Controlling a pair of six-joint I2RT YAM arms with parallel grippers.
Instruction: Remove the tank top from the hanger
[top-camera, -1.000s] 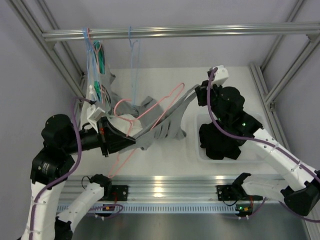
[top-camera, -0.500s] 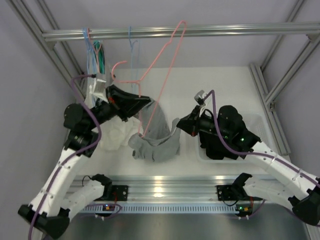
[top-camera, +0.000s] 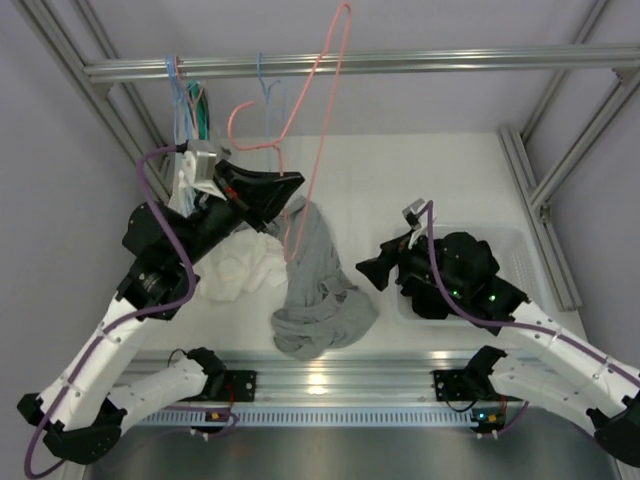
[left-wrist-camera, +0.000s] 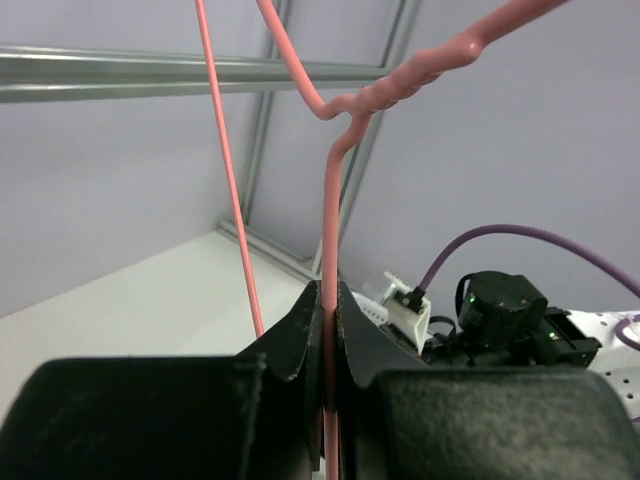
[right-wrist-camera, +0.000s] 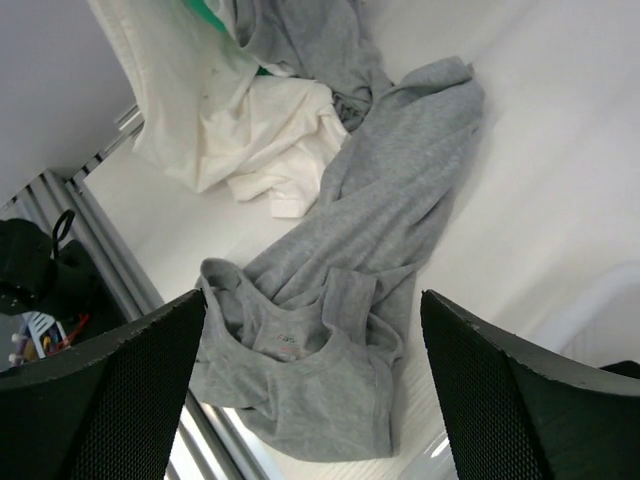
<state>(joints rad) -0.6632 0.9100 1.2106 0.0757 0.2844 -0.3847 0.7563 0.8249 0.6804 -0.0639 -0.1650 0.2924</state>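
Left end effector (left-wrist-camera: 329, 300) held the pink hanger (left-wrist-camera: 331, 220) up high

It was pinched tight on the thin wire, above the bench (top-camera: 430, 170). The grey tank top (top-camera: 322, 290) lay in a heap on the bench, one end close to the hanger. The right end effector (top-camera: 372, 270) was wide and empty, near it. If a strap was caught on the wire, a lift could drag the top along. I could not tell.

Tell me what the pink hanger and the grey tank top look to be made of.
Pink hanger: probably metal wire under a smooth, slightly glossy pink plastic coating. It is thin and twisted into a coil at the neck. Grey tank top: soft, matte knit fabric, possibly cotton jersey. It lies crumpled in limp folds on the table.
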